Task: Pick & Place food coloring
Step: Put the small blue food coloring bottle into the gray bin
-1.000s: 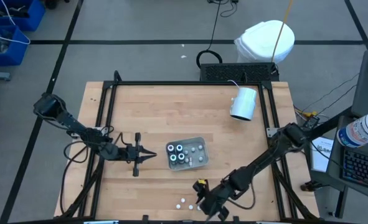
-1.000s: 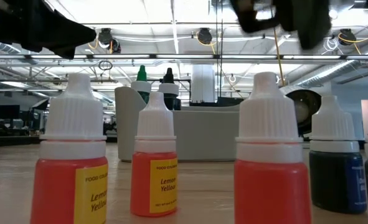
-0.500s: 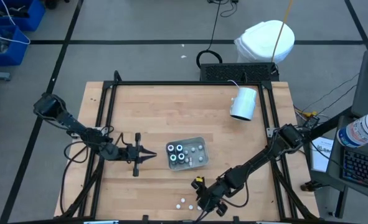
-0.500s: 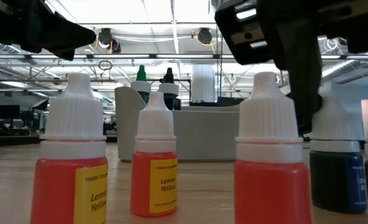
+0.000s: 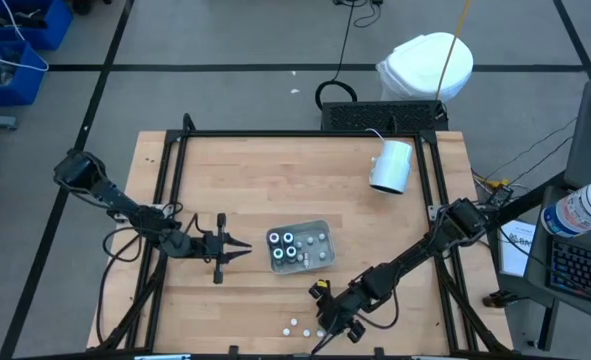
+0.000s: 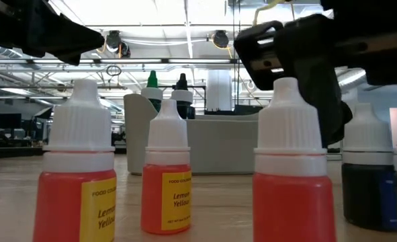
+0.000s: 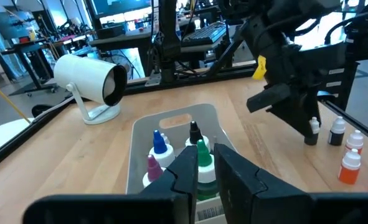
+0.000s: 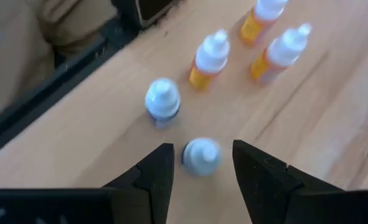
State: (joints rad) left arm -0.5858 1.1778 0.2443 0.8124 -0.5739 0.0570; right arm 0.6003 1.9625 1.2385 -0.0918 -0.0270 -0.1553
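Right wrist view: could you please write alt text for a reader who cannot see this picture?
The right claw, fingers open, hovers over a white-capped bottle standing on the wooden table. Another white-capped bottle stands close by, and three orange bottles with white caps stand farther off.

- Four food coloring bottles (image 5: 288,246) stood upright inside a grey tray, just below the high view's centre; their tips showed green, blue, purple and black.
- More bottles (image 5: 297,326), white-capped, yellow-orange or dark, stood loose near the bottom edge.
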